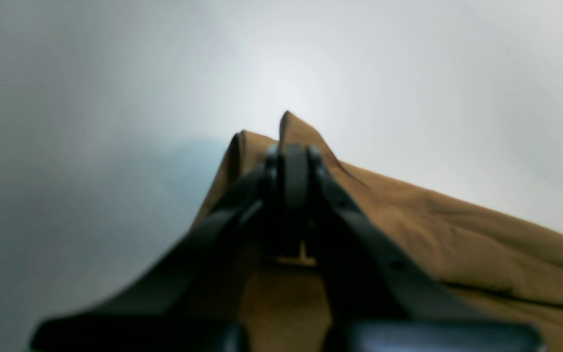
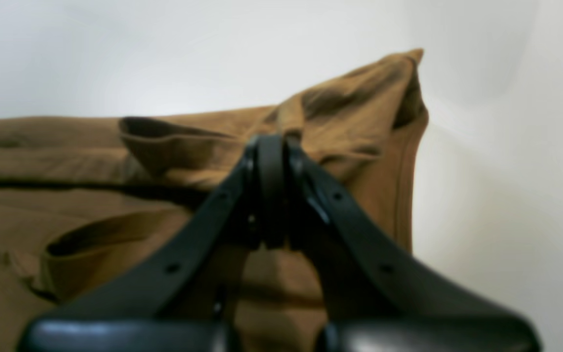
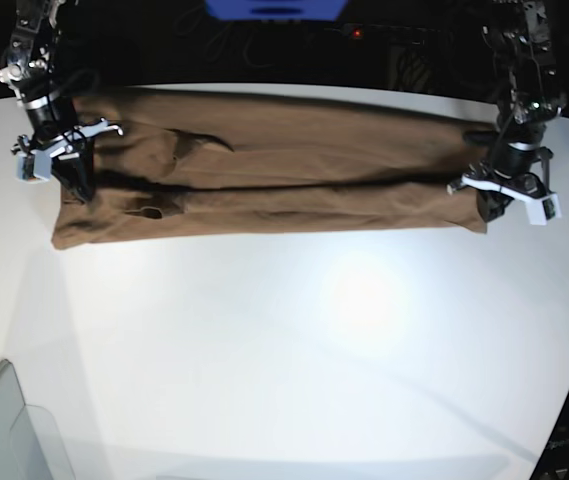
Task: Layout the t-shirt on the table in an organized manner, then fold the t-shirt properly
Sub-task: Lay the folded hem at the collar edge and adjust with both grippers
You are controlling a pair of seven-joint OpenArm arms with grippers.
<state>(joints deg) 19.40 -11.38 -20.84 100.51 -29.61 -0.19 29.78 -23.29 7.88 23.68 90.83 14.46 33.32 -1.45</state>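
Base view, left to right. Right gripper (image 3: 72,178) sits at the view's left: jaws closed, pinching one end of the shirt (image 3: 264,175). Its wrist cam shows bunched brown cloth right at the tips and a peaked corner just past them, so I read it as a grip on a gathered edge, not a flat hem.

Between the two grippers the shirt runs as a long doubled band, a crease down its length, resting on the table (image 3: 294,330) toward the far side. Cloth below the right gripper hangs lower and is rumpled. The stretch looks deliberate: both ends held to pull the fold line taut.

Left gripper (image 3: 504,200) at the view's right: jaws closed on the other end. Its wrist cam shows a corner poking up just beyond the tips, cloth trailing off to one side.

My read: mid-fold, lengthwise fold in, cross fold not yet done. Risk: bunched end slips.

Grey bin (image 3: 9,430) sits at the near corner, well apart from both grippers.
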